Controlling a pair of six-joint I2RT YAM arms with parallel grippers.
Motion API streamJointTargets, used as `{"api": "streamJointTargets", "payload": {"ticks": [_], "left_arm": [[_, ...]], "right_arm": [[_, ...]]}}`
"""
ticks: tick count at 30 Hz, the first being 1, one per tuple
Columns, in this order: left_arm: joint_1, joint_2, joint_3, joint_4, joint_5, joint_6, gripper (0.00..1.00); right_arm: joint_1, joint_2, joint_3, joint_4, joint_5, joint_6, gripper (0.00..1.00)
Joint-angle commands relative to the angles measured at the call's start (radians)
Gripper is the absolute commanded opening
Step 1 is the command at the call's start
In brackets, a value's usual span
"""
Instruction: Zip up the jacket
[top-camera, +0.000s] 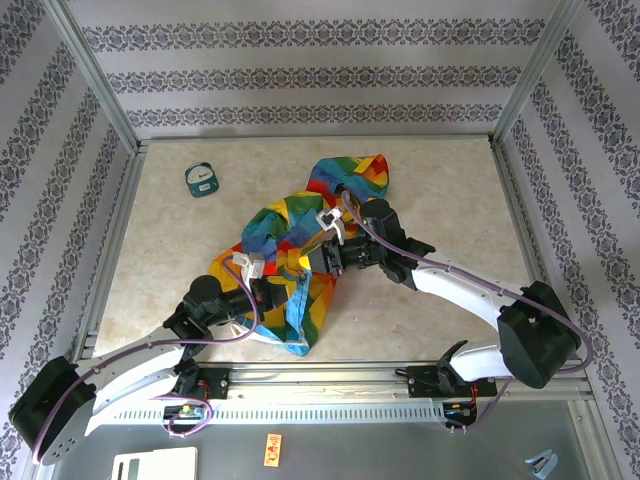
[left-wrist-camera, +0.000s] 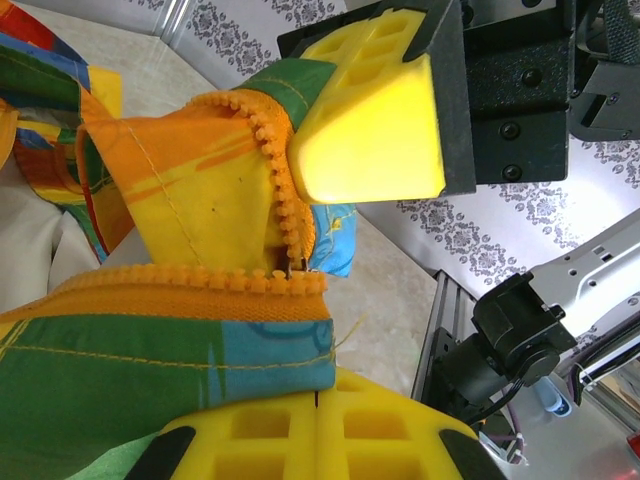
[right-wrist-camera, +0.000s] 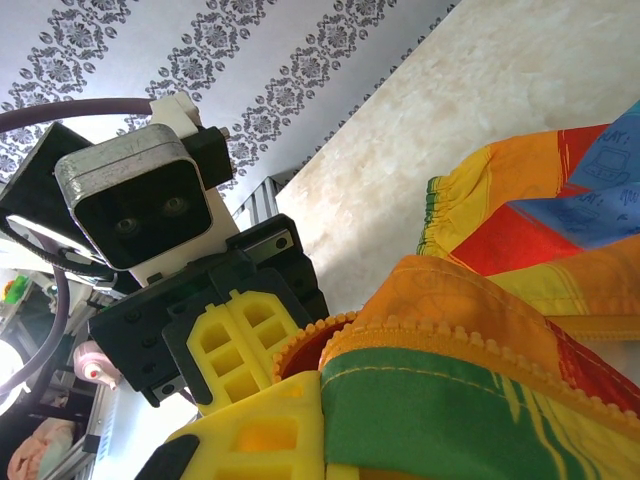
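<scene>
Both tools are pinching the jacket (top-camera: 275, 225), nose to nose. Left tool (left-wrist-camera: 318, 420) grips one zipper edge (left-wrist-camera: 190, 282), right tool (left-wrist-camera: 370, 130) the other, straight across. The rows meet between them, bent apart. The rest bunches on the surface (top-camera: 150, 230) underneath both, so neither arm's nearer, I'd say.

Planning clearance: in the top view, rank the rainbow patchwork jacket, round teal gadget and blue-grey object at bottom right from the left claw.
1. Rainbow patchwork fabric jacket, mid-table, clamped in the left claw.
2. Small round teal gadget, back left.
3. Blue-grey object, off-table, near right corner.
</scene>
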Motion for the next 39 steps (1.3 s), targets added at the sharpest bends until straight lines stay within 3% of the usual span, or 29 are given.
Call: {"api": "streamJointTargets", "payload": {"ticks": [1,22,34,39], "left_arm": [[0.005,0.003,0.016,-0.065,0.053,0.025,0.0],[0.009,-0.08,0.052,-0.184,0.022,0.033,0.0],[0.012,-0.109,0.056,-0.164,0.043,0.033,0.0],[0.012,-0.102,0.086,-0.24,0.068,0.069,0.0]], "right_arm": [[-0.011,0.006,0.031,0.058,0.024,0.007,0.0],[-0.008,0.005,0.033,0.018,-0.171,-0.012,0.0],[-0.007,0.011,0.018,0.001,-0.15,-0.021,0.0],[-0.007,0.027,0.033,-0.004,-0.159,-0.019,0.0]]}}
